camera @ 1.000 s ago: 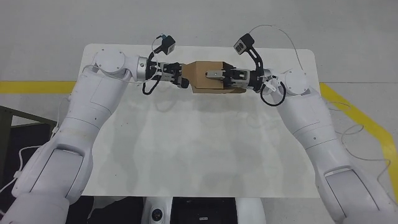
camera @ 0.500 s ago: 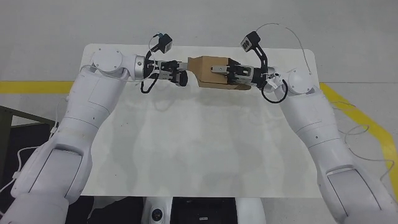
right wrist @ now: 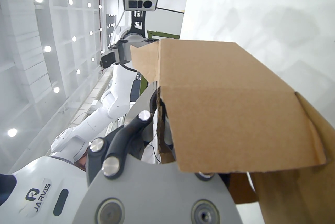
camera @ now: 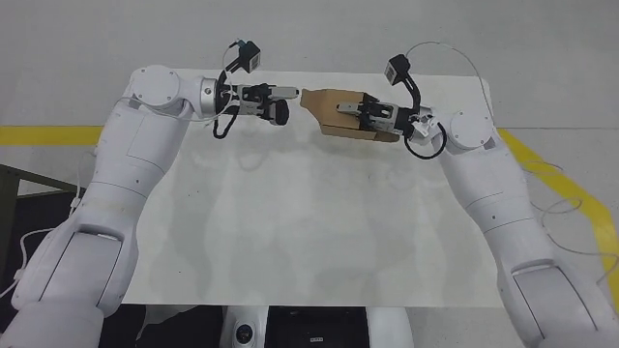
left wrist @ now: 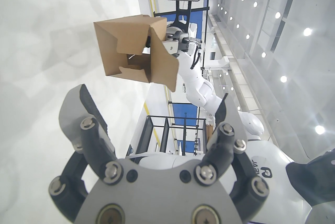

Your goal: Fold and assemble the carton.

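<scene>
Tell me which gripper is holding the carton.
The right gripper: its fingers are shut on the carton wall. The left gripper is open and empty, a short way from the carton's flapped end.

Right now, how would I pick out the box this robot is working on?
Find the big white table, then look near its far edge. The carton is the brown cardboard box held in the right gripper, its loose flaps facing the open left gripper. It is the only brown thing there.
</scene>
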